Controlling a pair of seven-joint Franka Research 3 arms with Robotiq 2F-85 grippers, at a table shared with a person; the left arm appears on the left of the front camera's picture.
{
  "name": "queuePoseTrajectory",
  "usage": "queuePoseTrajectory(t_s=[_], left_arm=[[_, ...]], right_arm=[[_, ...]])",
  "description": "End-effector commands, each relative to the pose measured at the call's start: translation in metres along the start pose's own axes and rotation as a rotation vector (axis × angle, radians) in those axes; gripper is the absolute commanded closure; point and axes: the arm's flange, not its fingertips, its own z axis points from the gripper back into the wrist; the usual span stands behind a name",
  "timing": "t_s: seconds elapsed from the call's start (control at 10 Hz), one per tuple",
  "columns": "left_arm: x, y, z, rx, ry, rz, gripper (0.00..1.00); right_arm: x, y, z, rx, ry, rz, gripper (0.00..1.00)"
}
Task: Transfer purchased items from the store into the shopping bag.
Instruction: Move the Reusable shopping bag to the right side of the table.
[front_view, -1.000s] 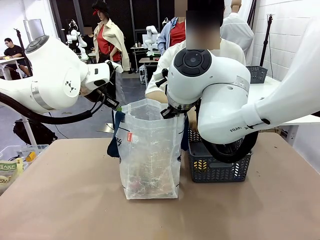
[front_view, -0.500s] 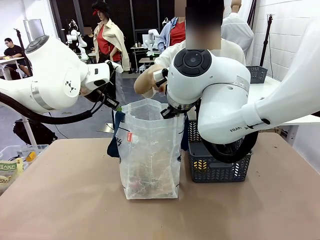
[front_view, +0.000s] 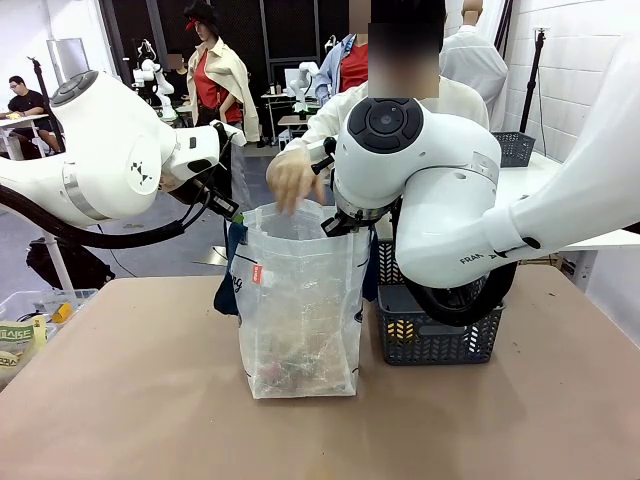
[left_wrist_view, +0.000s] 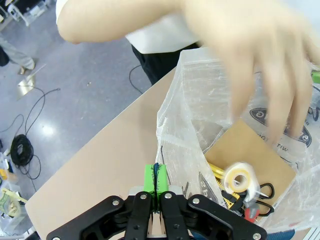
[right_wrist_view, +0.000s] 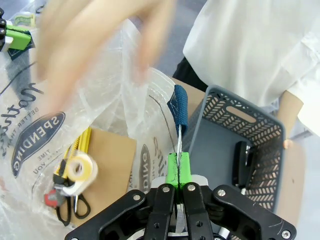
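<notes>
The shopping bag (front_view: 300, 300) stands upright mid-table, frosted plastic with navy print and a red tag. My left gripper (front_view: 232, 212) is shut on its left rim, green pads (left_wrist_view: 150, 179) pinching the plastic and a navy strap edge. On the right rim my right gripper (front_view: 330, 228) is shut too, pads (right_wrist_view: 172, 169) clamping beside the navy strap (right_wrist_view: 180, 112). A person's hand (front_view: 292, 180) hovers open and blurred over the mouth. Inside lie a white tape roll (left_wrist_view: 239, 179), black-handled scissors (right_wrist_view: 70, 205), a yellow item (left_wrist_view: 219, 174) and brown card (right_wrist_view: 107, 150).
A dark grey lattice basket (front_view: 440, 335) stands right of the bag, under my right arm, with a black item (right_wrist_view: 243, 162) in it. Packets sit in a clear bin (front_view: 25, 325) at the left table edge. The person stands at the far side.
The person's hand brought a white item up over the bag and now hangs open above its mouth. Both grippers kept their hold on the rim without moving.
</notes>
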Motion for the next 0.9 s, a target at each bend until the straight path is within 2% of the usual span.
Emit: queuePoseTrajectory(t_s=[0.0,0.8], left_arm=[[0.0043,0.0013,0.0004,0.000,0.000,0.001,1.00],[0.0043,0.0013,0.0004,0.000,0.000,0.001,1.00]], right_arm=[[0.0020,-0.0019,0.0028,0.011,0.009,-0.008,1.00],[0.0020,-0.0019,0.0028,0.011,0.009,-0.008,1.00]])
